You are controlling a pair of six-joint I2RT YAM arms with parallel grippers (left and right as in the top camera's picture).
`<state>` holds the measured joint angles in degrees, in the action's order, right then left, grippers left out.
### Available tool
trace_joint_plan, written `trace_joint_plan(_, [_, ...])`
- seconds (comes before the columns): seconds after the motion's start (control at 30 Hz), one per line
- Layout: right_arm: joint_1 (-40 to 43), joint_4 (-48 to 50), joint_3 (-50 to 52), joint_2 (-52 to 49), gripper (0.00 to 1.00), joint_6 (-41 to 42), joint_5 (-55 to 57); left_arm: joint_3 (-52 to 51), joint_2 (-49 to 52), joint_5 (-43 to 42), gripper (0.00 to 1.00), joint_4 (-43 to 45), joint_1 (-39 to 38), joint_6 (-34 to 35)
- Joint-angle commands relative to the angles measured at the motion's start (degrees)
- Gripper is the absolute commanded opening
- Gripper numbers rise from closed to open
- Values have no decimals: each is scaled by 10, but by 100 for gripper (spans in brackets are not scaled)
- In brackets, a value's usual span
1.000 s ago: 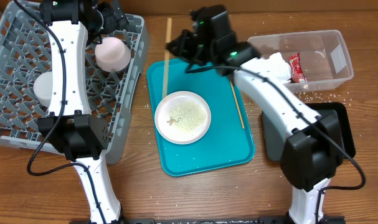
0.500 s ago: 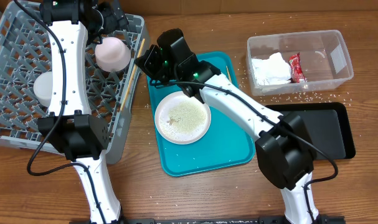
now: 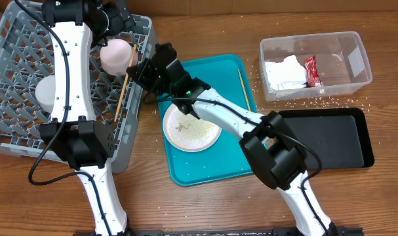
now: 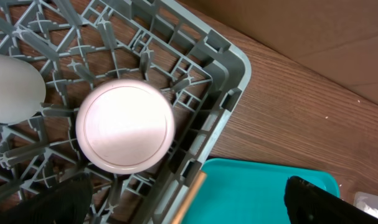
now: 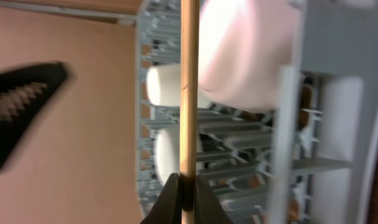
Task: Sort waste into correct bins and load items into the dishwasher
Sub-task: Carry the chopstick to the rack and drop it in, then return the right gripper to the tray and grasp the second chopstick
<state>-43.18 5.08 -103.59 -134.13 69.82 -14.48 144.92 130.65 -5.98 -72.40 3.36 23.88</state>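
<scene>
- The right gripper [image 5: 187, 198] was pinched shut on a thin wooden chopstick [image 3: 123, 82], with both jaws pressed against the stick.
- The held chopstick stood over the right side of the grey dish rack [image 3: 15, 131], just beside the rack's right wall, and ran lengthwise along it at a slight slant.
- The left gripper [image 4: 189, 186] stood wide apart and held nothing. It hovered above the rack's far right corner.
- A pale round bowl [image 4: 125, 124] sat upside down in the rack, directly below the left gripper and next to the upper end of the held chopstick.
- A small white cup [image 3: 44, 92] lay in the rack, to the left of the bowl.
- A teal tray [image 3: 218, 164] lay on the table, just right of the rack.
- A white plate [image 3: 192, 123] dusted with rice rested on the teal tray, and a second chopstick [image 3: 244, 88] lay along the tray's right side.
- A clear tub [image 3: 356, 72] stood well right of the rack. It contained a crumpled white napkin [image 3: 284, 71] and a red wrapper [image 3: 310, 71].
- Loose rice grains [image 3: 317, 101] were scattered on the table just in front of the tub.
- A black tray [image 3: 336, 141] lay in front of the tub, also well right of the rack.
</scene>
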Motion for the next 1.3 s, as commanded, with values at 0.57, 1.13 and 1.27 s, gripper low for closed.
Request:
trace_joint_plan(0.57, [42,-68,-34,24,87,-97,-12,15,-14,2,100,0,-4,6])
trace_joint_plan(1.13, [224,-560,-32,150,80,-488,-5,15,-14,2,100,0,-4,6])
trace_joint_plan(1.27, [226,-628,-17,142,60,-568,73,15,-14,2,100,0,-4,6])
